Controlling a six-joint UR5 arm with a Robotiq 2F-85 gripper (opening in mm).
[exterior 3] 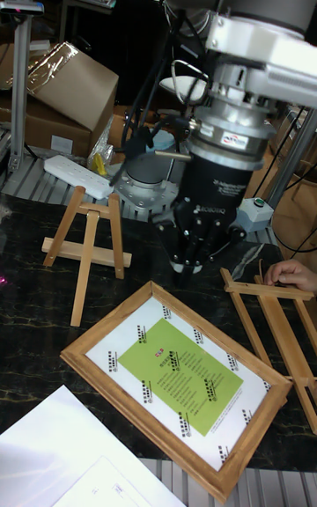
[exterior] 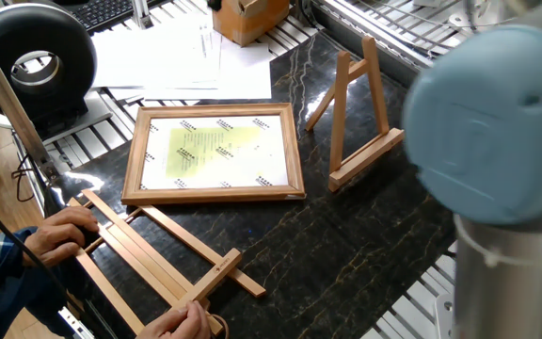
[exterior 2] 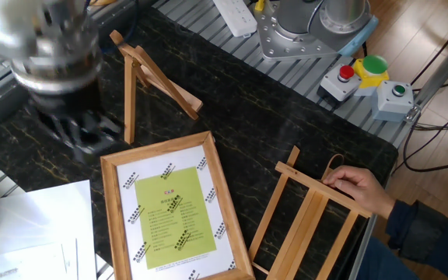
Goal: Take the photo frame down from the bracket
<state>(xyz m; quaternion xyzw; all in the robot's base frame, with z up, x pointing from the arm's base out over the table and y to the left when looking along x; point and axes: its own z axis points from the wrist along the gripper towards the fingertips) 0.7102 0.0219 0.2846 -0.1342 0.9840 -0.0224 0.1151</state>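
The photo frame point(exterior: 215, 153) lies flat on the dark tabletop, its yellow-green sheet facing up point(exterior 2: 173, 210) point(exterior 3: 176, 375). The bracket point(exterior: 360, 118) stands upright beside it with nothing on its ledge point(exterior 2: 142, 78) point(exterior 3: 88, 247). My gripper point(exterior 3: 192, 262) hangs fingers-down above the table just beyond the frame's far edge, closed and holding nothing. In the other fixed view the gripper point(exterior 2: 80, 132) is motion-blurred, left of the bracket, beyond the frame's upper left corner. It is out of sight in the one fixed view, where only the blurred arm point(exterior: 497, 151) shows.
A person's hands point(exterior: 59, 235) point(exterior 2: 356, 187) hold a longer slatted easel point(exterior: 158, 259) point(exterior 2: 306, 222) point(exterior 3: 277, 326) flat at the table's edge. White papers point(exterior: 172, 56), a cardboard box point(exterior: 243, 19), a black ring light point(exterior: 31, 61) and a button box point(exterior 2: 372, 78) surround the mat.
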